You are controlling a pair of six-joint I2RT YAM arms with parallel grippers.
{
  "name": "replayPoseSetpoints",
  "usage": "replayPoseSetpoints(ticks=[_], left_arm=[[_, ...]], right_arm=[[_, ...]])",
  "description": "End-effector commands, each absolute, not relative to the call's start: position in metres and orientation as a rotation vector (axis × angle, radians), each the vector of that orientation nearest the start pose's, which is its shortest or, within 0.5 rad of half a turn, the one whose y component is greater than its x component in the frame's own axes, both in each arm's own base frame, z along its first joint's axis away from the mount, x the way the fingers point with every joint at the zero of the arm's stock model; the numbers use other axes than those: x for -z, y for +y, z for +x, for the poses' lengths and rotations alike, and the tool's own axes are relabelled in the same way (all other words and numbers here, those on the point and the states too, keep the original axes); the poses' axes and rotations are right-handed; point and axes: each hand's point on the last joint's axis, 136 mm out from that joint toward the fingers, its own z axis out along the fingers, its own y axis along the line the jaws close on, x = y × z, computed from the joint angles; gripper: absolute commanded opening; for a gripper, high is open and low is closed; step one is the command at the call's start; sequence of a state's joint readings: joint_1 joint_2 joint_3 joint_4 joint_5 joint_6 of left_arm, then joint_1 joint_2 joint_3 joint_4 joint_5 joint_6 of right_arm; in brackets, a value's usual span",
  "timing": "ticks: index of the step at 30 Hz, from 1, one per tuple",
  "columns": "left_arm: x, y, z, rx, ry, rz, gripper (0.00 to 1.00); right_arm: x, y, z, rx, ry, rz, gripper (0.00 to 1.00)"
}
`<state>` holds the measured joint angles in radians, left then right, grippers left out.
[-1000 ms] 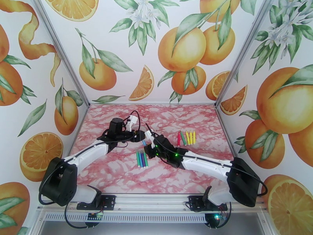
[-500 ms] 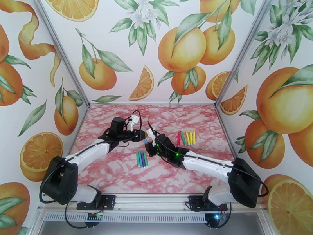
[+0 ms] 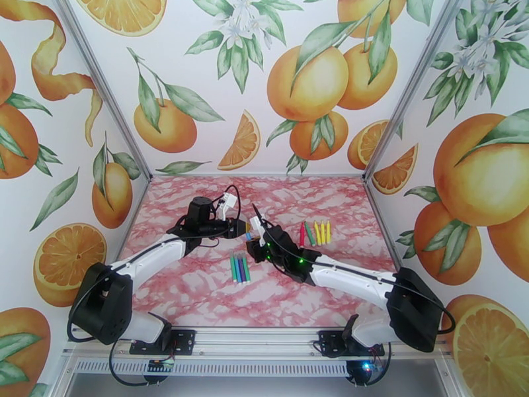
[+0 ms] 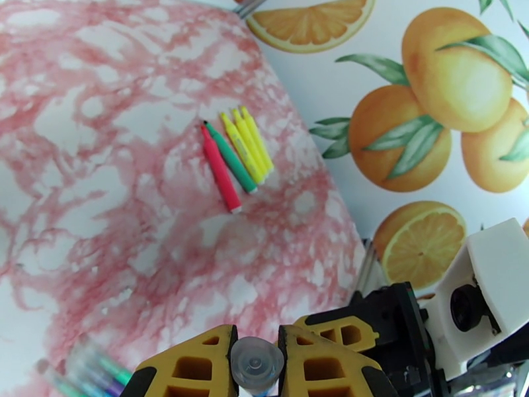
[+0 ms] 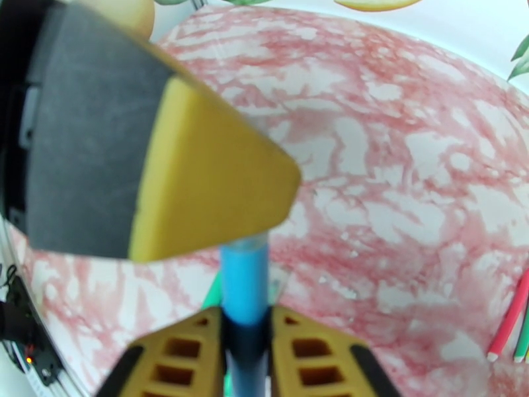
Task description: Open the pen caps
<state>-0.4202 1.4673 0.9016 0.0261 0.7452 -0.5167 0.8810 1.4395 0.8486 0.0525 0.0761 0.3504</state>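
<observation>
The left pincer (image 4: 256, 340) has closed since the earlier frame and now grips the cap (image 4: 256, 362) of a blue pen (image 5: 244, 279). The right pincer (image 5: 246, 323) clamps the pen barrel above desk (image 3: 198, 292) centre.
</observation>
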Motion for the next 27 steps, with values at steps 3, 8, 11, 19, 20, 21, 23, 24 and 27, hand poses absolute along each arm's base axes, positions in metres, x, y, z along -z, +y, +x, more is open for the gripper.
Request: replayPoseSetpoints(ticks=[3, 8, 11, 19, 20, 21, 23, 24, 27], left_arm=[[-0.208, -0.277, 0.323, 1.345, 2.165, 0.418, 0.04], [-0.21, -0.277, 0.323, 1.348, 2.161, 0.418, 0.04], [-0.212, -0.277, 0.323, 1.355, 2.158, 0.417, 0.03], [-0.213, -0.278, 0.323, 1.364, 2.155, 0.421, 0.03], [-0.213, -0.278, 0.323, 1.363, 2.155, 0.42, 0.02], [-0.213, -0.278, 0.323, 1.364, 2.154, 0.42, 0.02], [-0.213, -0.279, 0.323, 1.366, 2.154, 0.42, 0.02], [-0.214, -0.279, 0.323, 1.365, 2.152, 0.422, 0.03], [-0.214, -0.279, 0.324, 1.367, 2.152, 0.422, 0.02]], right_arm=[[-0.167, 0.324, 0.29, -0.673, 2.094, -0.499, 0.28], [-0.162, 0.328, 0.29, -0.682, 2.108, -0.518, 0.29], [-0.16, 0.331, 0.289, -0.692, 2.114, -0.532, 0.29], [-0.156, 0.337, 0.287, -0.717, 2.124, -0.562, 0.28], [-0.156, 0.337, 0.287, -0.719, 2.122, -0.563, 0.28], [-0.156, 0.337, 0.287, -0.721, 2.123, -0.565, 0.27], [-0.156, 0.338, 0.287, -0.723, 2.123, -0.569, 0.25], [-0.156, 0.338, 0.286, -0.725, 2.121, -0.572, 0.24], [-0.156, 0.339, 0.286, -0.727, 2.12, -0.576, 0.18]])
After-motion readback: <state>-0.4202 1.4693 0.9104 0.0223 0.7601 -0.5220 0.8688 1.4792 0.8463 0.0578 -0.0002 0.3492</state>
